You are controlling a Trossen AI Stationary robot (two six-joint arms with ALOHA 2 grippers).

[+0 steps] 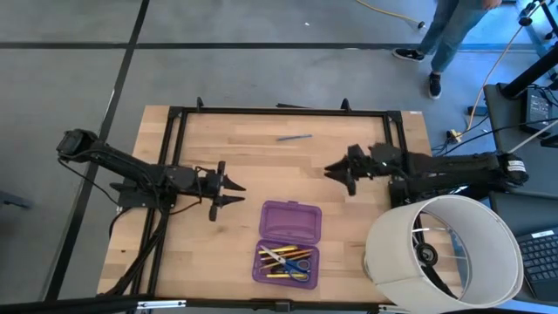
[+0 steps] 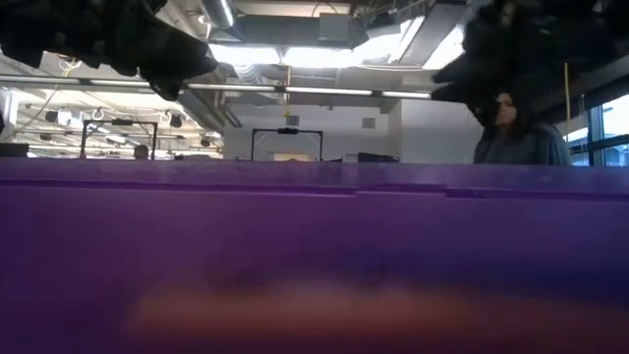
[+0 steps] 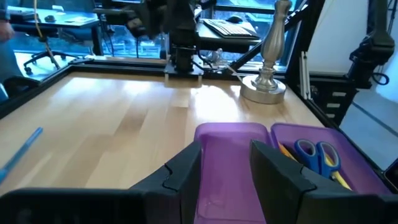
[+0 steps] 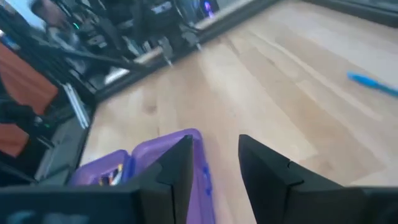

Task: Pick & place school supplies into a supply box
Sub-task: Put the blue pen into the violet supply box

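The purple supply box (image 1: 288, 240) lies open on the wooden table, toward its near edge. Its near half holds yellow pencils, pens and blue-handled scissors (image 1: 296, 262); its far half (image 3: 230, 143) is bare. A blue pen (image 1: 295, 137) lies flat on the table near the far edge. My left gripper (image 1: 237, 193) hovers left of the box, open, with nothing between its fingers (image 3: 186, 174). My right gripper (image 1: 336, 172) hovers beyond the box's right side, also open and holding nothing. The right wrist view shows the box (image 4: 155, 149) and the pen (image 4: 373, 84).
A large white cylinder (image 1: 445, 253) stands at the table's near right corner, close to the right arm. A silver lamp base (image 3: 267, 81) stands by it. A black frame (image 1: 279, 111) runs along the table's edges. A person (image 1: 445, 35) walks beyond the far edge.
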